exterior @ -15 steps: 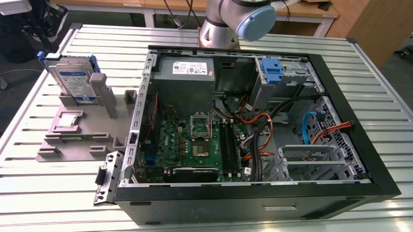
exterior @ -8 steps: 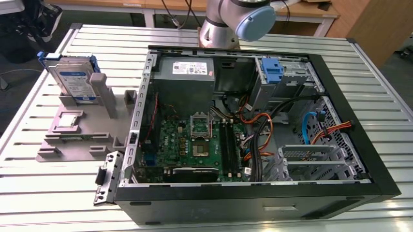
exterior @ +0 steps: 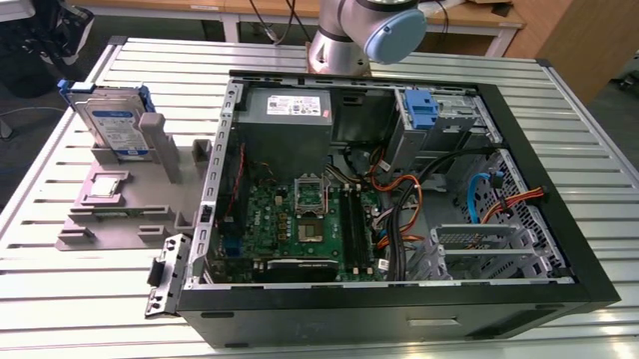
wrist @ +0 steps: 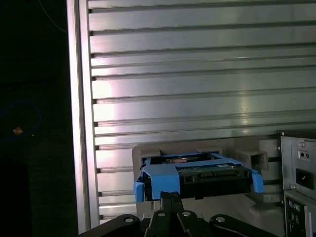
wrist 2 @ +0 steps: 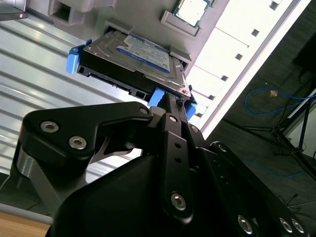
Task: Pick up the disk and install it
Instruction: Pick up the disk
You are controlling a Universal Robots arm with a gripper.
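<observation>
Jaws look closed on nothing, their tips pressed together in both wrist views, aimed at the disk (wrist 2: 138, 54) and not holding it. I see the disk standing on edge in a grey holder (exterior: 120, 217) on the slatted table (exterior: 90, 299), on the exterior view's left of the open computer case (exterior: 399, 314) and well apart from it. Its long axis runs upright and its labelled broad face is turned towards the exterior camera. In the first wrist view I am looking along the jaws onto the disk's upper short end (wrist: 212, 177), with the blue carrier wrapped round it and the table behind. From that I judge the jaws to be above the disk, pointing down its long axis. In the second wrist view the tips line up with the near blue corner of the carrier, off to one side and not over the middle. I cannot tell whether they touch it; I judge they are apart. Inside the case a blue tab (exterior: 421, 112) sits on a metal cage at the far side.
</observation>
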